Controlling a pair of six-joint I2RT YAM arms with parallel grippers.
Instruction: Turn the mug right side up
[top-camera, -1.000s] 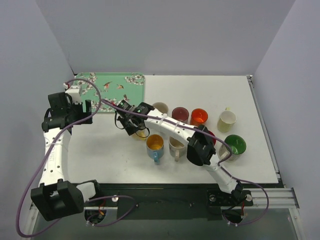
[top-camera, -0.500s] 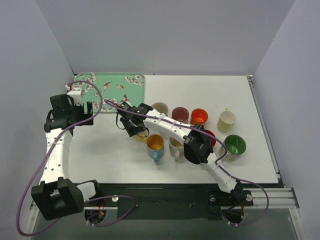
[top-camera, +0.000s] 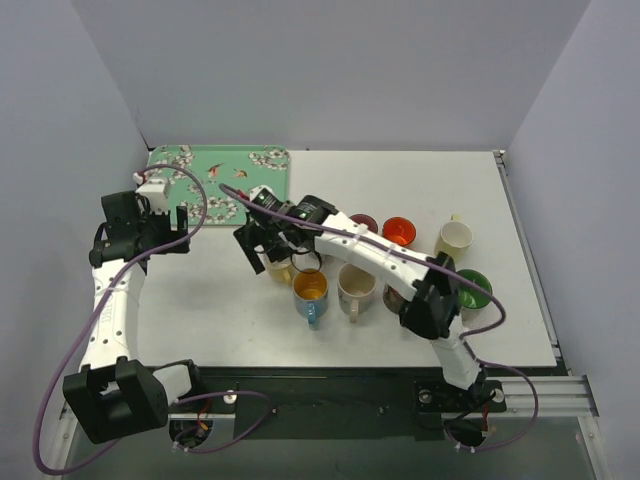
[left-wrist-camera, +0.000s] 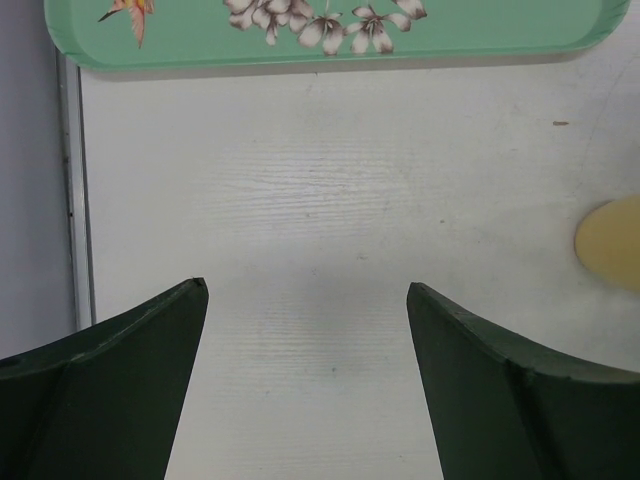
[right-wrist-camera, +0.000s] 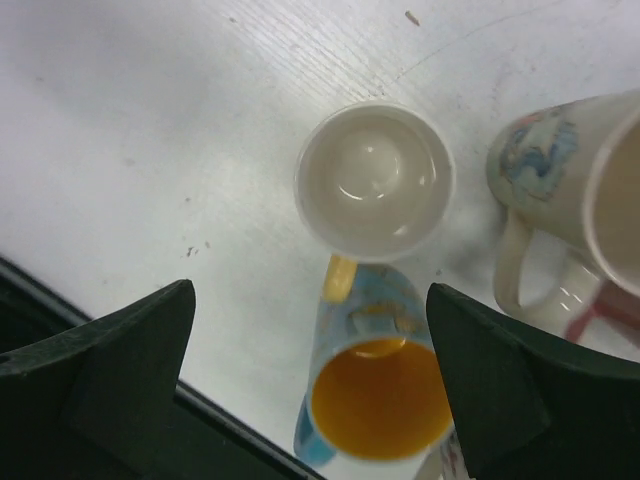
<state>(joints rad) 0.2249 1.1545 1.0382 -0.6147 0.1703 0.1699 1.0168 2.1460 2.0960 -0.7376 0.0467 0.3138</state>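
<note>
A pale yellow mug (right-wrist-camera: 373, 180) with a white inside stands upright, mouth up, its yellow handle towards a blue mug (right-wrist-camera: 380, 400) with an orange inside. My right gripper (right-wrist-camera: 310, 292) is open and empty above these two mugs, touching neither. In the top view the right gripper (top-camera: 272, 243) hangs over the yellow mug (top-camera: 280, 268), with the blue mug (top-camera: 310, 288) just in front. My left gripper (left-wrist-camera: 305, 290) is open and empty over bare table; in the top view it (top-camera: 165, 225) is at the left. The yellow mug shows at the right edge of the left wrist view (left-wrist-camera: 610, 255).
A green flowered tray (top-camera: 220, 170) lies at the back left and shows in the left wrist view (left-wrist-camera: 320, 40). More upright mugs stand to the right: a patterned cream one (top-camera: 355, 285), dark red (top-camera: 365, 222), orange (top-camera: 398, 232), cream (top-camera: 454, 240), green (top-camera: 470, 290).
My right arm's elbow has swung to the right and the wrist has lifted and shifted slightly right over the yellow mug. The left arm has barely moved.
</note>
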